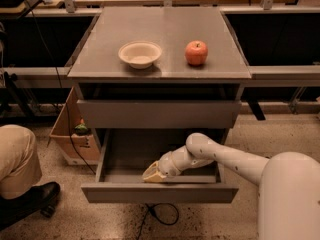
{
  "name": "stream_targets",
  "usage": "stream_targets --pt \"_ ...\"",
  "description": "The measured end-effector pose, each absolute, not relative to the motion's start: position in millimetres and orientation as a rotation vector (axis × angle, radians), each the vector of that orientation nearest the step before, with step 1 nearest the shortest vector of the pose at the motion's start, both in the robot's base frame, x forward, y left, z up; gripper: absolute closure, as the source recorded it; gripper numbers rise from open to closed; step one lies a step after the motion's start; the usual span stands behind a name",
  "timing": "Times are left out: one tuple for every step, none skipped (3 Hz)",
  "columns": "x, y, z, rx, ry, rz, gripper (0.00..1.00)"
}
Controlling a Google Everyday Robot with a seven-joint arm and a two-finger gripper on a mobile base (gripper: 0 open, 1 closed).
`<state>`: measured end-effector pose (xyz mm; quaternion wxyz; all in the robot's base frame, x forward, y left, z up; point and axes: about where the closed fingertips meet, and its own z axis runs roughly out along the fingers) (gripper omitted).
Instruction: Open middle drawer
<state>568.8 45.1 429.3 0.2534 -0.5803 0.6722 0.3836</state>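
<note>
The middle drawer [160,193] stands pulled out toward me, its flat grey front low in the view and its deep grey tray open to sight. My gripper [152,175] is down inside the tray, left of its middle, close behind the front panel. My white arm [220,159] reaches into it from the lower right. Above it is a taller, wider grey drawer front [159,114] with a dark gap over it.
A white bowl [140,54] and a red apple [196,52] sit on the cabinet top [165,24]. A cardboard box [72,129] stands left of the cabinet. A person's knee [17,154] and shoe [30,200] are at the left. A cable [162,215] lies under the drawer.
</note>
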Motion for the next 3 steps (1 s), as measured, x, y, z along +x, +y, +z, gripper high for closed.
stream_targets --pt "545.8 42.1 429.2 -1.607 1.84 1.113 1.0" --pt "527.4 35.1 434.0 -1.628 1.85 1.155 1.0" --pt "495.4 31.1 445.7 -1.643 1.845 1.25 1.0"
